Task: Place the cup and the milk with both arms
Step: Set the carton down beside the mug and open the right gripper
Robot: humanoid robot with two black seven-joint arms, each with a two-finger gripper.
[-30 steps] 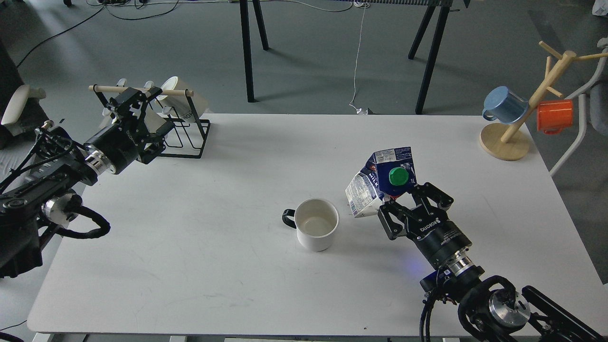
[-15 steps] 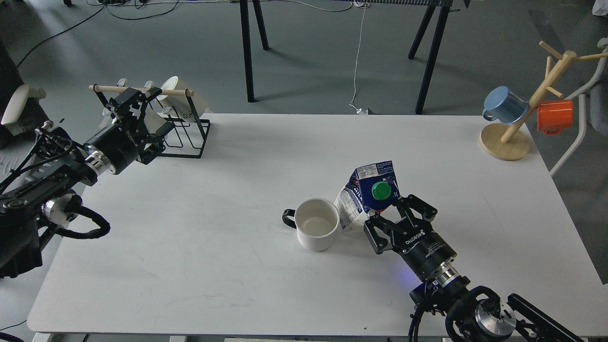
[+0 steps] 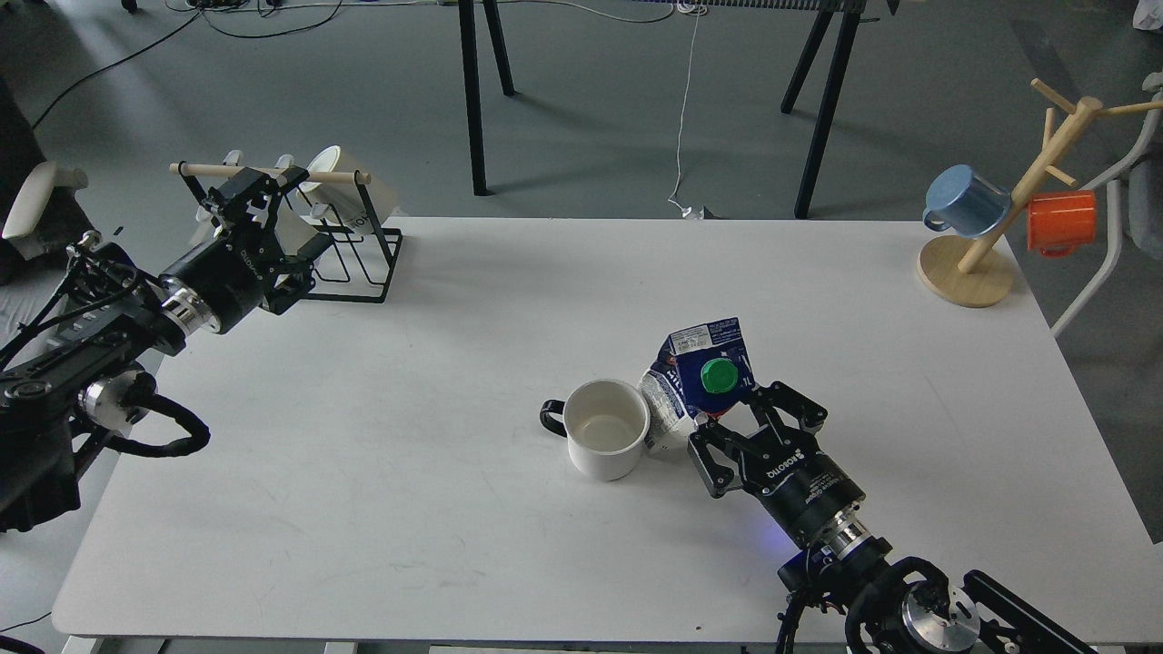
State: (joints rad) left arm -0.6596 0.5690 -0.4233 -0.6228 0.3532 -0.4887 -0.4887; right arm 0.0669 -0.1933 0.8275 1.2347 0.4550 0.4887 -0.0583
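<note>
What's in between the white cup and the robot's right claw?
In the head view, the milk carton sits between the cup and the right gripper, which grips it.

White mug (image 3: 604, 439) and milk carton (image 3: 695, 386) crowd the table (image 3: 363, 436) centre, touching. Wide open lanes left and front. Black wire rack (image 3: 350, 245) blocks the far-left corner, wooden mug tree (image 3: 986, 245) the far-right.

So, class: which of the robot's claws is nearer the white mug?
Right. The right claw holds the milk carton just right of the white mug; the left claw is far off by the black rack.
</note>
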